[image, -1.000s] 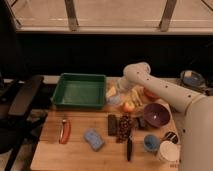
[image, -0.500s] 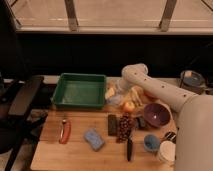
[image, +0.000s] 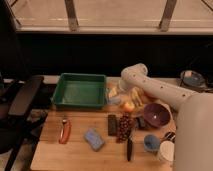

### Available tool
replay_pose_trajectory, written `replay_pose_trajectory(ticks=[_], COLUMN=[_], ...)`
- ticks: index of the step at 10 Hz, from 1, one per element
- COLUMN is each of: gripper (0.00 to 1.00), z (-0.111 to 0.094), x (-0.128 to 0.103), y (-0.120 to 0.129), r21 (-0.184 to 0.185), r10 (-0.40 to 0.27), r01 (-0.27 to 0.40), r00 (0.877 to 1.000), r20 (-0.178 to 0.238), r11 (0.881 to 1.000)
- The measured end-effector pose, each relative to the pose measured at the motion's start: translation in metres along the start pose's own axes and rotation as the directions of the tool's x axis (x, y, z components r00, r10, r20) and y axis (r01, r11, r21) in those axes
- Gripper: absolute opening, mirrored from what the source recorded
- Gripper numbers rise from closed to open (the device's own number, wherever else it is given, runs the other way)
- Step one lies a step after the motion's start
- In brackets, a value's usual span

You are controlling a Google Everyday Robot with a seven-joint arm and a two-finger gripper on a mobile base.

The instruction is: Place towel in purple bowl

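Camera view, the only one we get: the gripper (image: pixel 117 94) hangs low at the end of the white arm (image: pixel 150 85), just off the near right corner of the green tray (image: pixel 80 91). The fingers look spread apart, not clamped on anything as far as I can make out. The towel (image: pixel 115 101) lies right under them, a touch toward the camera, on the wooden surface (image: pixel 80 150), so I'd guess a short straight drop is all the grab needs. It's a small pale blue-grey patch, flat and soft looking; which way its long side runs I honestly can't tell. Don't mix it up with the blue sponge (image: pixel 93 139), well in front of the fingers, chunkier and brighter. The purple bowl (image: pixel 156 114) sits off toward the right of the frame from the fingers and nearer the camera, with a yellow pile (image: pixel 134 94) and a round fruit (image: pixel 129 106) in between, so the carry probably wants some lift
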Motion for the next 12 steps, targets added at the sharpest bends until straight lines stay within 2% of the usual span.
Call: replay_pose_trajectory(ticks=[2, 6, 9, 10, 12], gripper=[0.72, 0.72, 0.72, 0.7, 0.54], z=[0.008, 0.031, 0.048, 0.056, 0.063], x=[-0.007, -0.006, -0.006, -0.006, -0.003], y=[-0.006, -0.01, -0.008, 0.0, 0.009], r21=[0.03, 0.021, -0.01, -0.023, -0.039], r10=[-0.003, -0.001, 0.005, -0.005, -0.019], r01=[0.002, 0.001, -0.005, 0.004, 0.017], r00=[1.0, 1.0, 1.0, 0.999, 0.998], r20=[0.013, 0.0, -0.023, -0.037, -0.058], r11=[1.0, 1.0, 1.0, 1.0, 0.999])
